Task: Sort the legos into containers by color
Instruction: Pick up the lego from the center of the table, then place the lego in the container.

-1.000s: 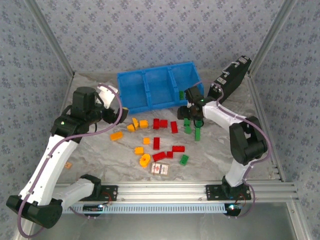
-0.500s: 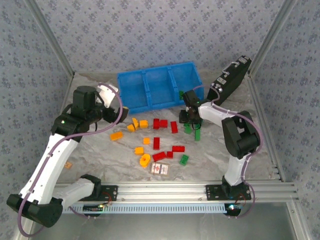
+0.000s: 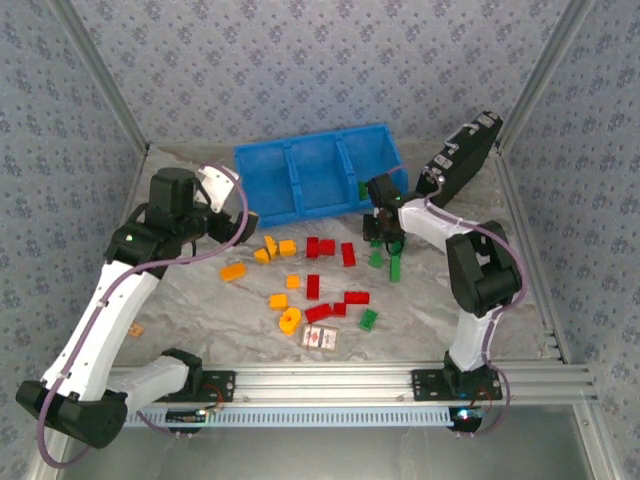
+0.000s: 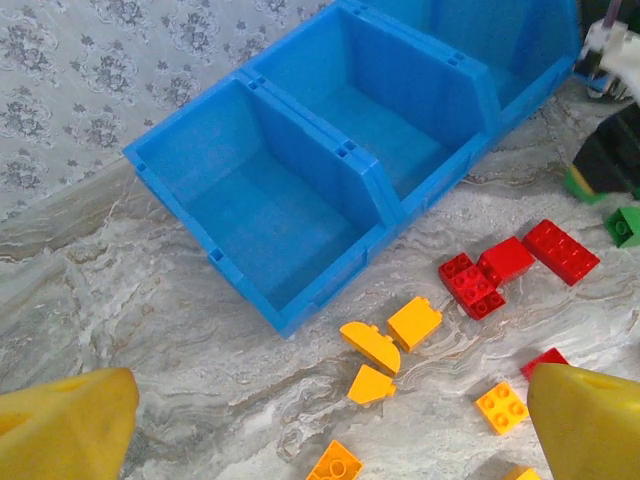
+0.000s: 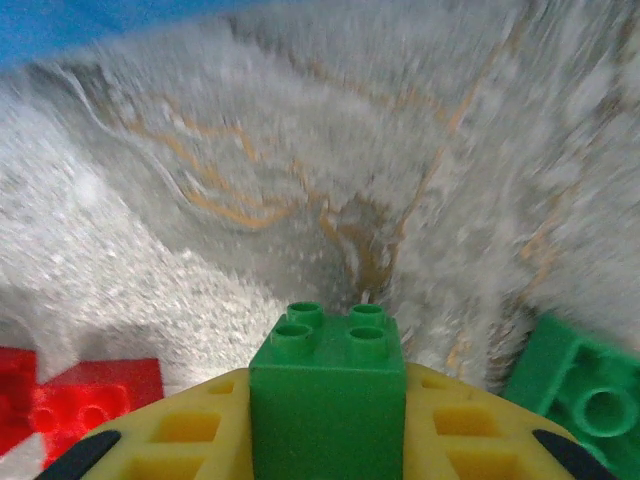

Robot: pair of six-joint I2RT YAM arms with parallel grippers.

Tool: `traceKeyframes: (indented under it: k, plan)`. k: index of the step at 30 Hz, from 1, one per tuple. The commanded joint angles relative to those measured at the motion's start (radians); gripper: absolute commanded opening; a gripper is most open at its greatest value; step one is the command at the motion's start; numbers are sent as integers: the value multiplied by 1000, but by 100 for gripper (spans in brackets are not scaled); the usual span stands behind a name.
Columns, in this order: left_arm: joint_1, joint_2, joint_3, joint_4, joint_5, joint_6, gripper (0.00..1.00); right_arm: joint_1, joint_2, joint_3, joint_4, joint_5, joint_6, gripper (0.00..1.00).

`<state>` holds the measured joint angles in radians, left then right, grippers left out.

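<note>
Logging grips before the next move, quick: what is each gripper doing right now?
Left gripper: open, nothing between its fingers.
Right gripper: closed on a green brick.

We see a bright blue tray (image 4: 360, 185), red bricks (image 4: 485, 280), yellow-orange bricks (image 4: 414, 322) and a green brick (image 5: 328, 400). The tabletop (image 4: 200, 350) is grey-white marbling with tan veins, the wallpaper (image 3: 300, 60) pale blue-grey floral. The card box (image 3: 320, 339) is red-and-white, the case (image 3: 462, 152) black.
</note>
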<state>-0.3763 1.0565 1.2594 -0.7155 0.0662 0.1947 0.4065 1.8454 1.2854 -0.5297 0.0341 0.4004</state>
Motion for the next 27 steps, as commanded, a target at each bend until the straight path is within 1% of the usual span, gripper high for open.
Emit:
traceKeyframes:
  k: [1,6,11,15,21,24,27]
  plan:
    - [-7,5,35,-15,-6,19,100,-24,-50,129,-60,34,-48,27]
    - [-7,8,29,-8,-23,30,100,-56,17,259,-56,33,-73,27]
    - [-7,21,44,-22,-34,35,100,-85,140,383,-27,22,-93,27]
    - [-7,35,67,-43,-55,43,100,-93,253,504,-52,52,-106,27]
    - [-7,43,76,-50,-66,54,100,-119,362,621,-57,33,-103,28]
    - [-7,46,74,-51,-67,60,100,-124,383,644,-58,18,-97,35]
    - [-7,45,70,-48,-66,61,100,-124,371,636,-55,10,-89,46]
